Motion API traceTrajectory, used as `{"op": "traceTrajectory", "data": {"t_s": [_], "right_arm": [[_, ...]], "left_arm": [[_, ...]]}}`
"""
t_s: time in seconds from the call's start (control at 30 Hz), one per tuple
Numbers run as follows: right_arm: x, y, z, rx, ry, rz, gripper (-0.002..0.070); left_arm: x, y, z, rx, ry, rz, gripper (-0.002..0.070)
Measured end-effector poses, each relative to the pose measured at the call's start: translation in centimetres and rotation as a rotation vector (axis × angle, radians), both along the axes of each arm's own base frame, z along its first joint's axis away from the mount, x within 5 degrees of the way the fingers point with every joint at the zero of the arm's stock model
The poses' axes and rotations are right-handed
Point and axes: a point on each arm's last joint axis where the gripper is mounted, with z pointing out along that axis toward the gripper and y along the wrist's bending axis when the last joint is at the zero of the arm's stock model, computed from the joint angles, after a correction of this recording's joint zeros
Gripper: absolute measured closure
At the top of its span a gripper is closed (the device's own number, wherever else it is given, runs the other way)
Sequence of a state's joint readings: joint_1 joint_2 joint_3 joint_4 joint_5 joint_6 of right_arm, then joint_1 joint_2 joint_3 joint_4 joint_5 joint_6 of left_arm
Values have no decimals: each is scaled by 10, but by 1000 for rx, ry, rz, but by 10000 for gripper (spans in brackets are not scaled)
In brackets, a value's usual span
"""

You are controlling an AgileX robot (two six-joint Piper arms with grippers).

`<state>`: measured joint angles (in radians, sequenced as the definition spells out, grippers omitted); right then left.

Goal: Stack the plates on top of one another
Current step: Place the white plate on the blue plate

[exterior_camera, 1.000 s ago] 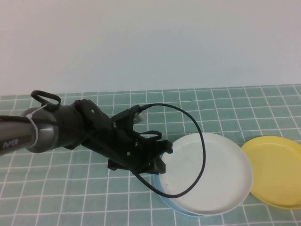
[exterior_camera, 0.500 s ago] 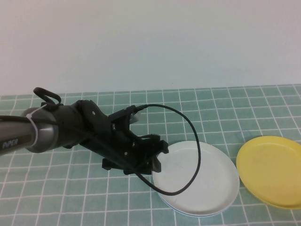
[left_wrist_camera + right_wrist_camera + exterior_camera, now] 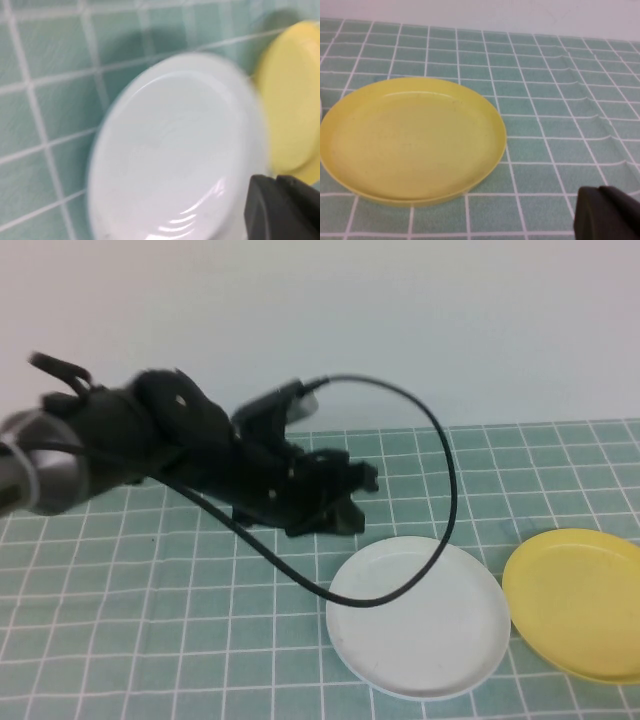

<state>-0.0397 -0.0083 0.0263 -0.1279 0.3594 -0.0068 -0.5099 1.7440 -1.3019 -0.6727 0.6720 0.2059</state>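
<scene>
A white plate (image 3: 418,618) lies flat on the green checked cloth at centre right, and nothing holds it. It also shows in the left wrist view (image 3: 170,155). A yellow plate (image 3: 575,602) lies just right of it, apart from it, and fills the left part of the right wrist view (image 3: 410,137). My left gripper (image 3: 352,498) hangs open and empty in the air above and to the left of the white plate. One of its fingers (image 3: 282,207) shows in its wrist view. Only a dark corner of my right gripper (image 3: 607,212) shows, close to the yellow plate.
The left arm's black cable (image 3: 440,500) loops down over the white plate's far-left rim. The green checked cloth (image 3: 150,640) covers the table, and a plain white wall stands behind it.
The white plate dropped from a tilt at the gripper's tip to lie flat over a bluish plate. My left gripper let go, then rose.
</scene>
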Motion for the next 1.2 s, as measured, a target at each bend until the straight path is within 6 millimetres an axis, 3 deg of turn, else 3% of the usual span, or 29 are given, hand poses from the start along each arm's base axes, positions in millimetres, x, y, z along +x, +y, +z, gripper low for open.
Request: {"op": "traceTrajectory", "data": {"t_s": [0.27, 0.43, 0.57, 0.73, 0.83, 1.03, 1.2], "right_arm": [[0, 0, 0, 0, 0, 0, 678], [0, 0, 0, 0, 0, 0, 678], [0, 0, 0, 0, 0, 0, 678], [0, 0, 0, 0, 0, 0, 678], [0, 0, 0, 0, 0, 0, 678], [0, 0, 0, 0, 0, 0, 678], [0, 0, 0, 0, 0, 0, 678]], "left_arm": [[-38, 21, 84, -98, -225, -21, 675], [-67, 33, 114, -126, -258, -78, 675], [-84, 38, 122, -123, -220, -139, 675], [-85, 40, 121, -96, -216, -155, 675], [-73, 45, 121, 6, -372, -133, 675], [-54, 65, 114, 369, -618, -180, 675], [-60, 75, 139, 308, -878, -55, 675]]}}
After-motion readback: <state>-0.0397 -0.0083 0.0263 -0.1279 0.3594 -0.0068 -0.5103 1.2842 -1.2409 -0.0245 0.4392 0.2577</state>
